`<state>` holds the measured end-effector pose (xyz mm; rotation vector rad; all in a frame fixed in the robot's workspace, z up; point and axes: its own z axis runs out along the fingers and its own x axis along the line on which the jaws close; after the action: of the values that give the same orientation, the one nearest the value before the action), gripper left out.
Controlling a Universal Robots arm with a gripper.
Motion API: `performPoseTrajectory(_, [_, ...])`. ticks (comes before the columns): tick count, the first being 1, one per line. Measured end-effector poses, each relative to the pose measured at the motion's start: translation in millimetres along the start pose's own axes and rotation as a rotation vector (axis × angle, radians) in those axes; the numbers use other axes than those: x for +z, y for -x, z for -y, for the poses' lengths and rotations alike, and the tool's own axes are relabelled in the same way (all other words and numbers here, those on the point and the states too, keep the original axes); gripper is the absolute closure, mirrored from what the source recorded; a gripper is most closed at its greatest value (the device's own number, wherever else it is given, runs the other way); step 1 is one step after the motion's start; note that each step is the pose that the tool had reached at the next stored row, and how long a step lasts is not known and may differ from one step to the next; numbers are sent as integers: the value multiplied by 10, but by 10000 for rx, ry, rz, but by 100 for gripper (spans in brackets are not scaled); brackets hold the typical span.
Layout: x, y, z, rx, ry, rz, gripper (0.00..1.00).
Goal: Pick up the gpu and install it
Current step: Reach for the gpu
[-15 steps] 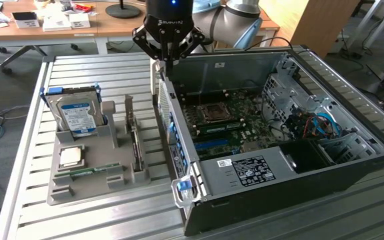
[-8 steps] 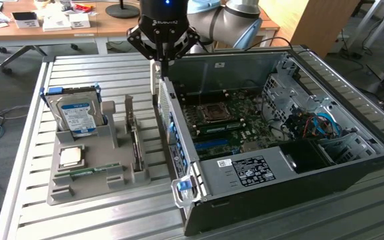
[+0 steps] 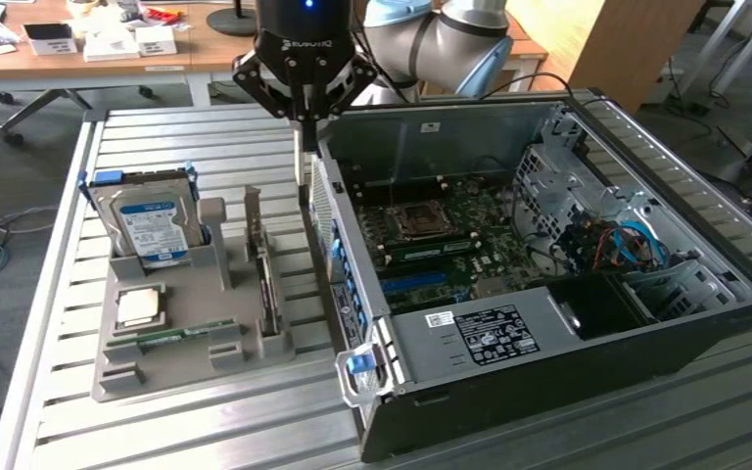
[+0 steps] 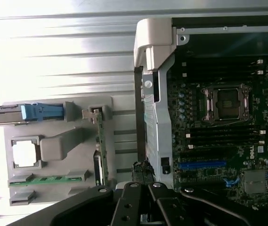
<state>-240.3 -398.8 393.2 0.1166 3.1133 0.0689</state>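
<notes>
The gpu (image 3: 263, 269) is a thin dark card standing on edge in a slot of the grey holder (image 3: 193, 357), with its silver bracket (image 3: 252, 209) at the far end. In the wrist view the gpu (image 4: 99, 146) shows edge-on. My gripper (image 3: 302, 168) hangs shut above the gap between the holder and the open computer case (image 3: 546, 392). It is to the exterior view's right of the gpu and not touching it. I see nothing between the fingers. In the wrist view the gripper (image 4: 141, 168) sits beside the case's rear wall.
The holder also carries a silver hard drive (image 3: 154, 225) with a blue label, a square processor (image 3: 141, 305) and a green memory stick (image 3: 173, 336). Inside the case lies the motherboard (image 4: 218, 132) with a blue slot (image 4: 202, 165). Everything rests on a slatted metal table (image 3: 193, 137).
</notes>
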Motion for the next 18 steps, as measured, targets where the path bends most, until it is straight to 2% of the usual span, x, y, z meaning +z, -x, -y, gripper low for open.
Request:
performPoseTrajectory(11, [-6,-258,19,-1,1,10,89])
performPoseTrajectory(18, [-9,-386,29,0,1,12,89])
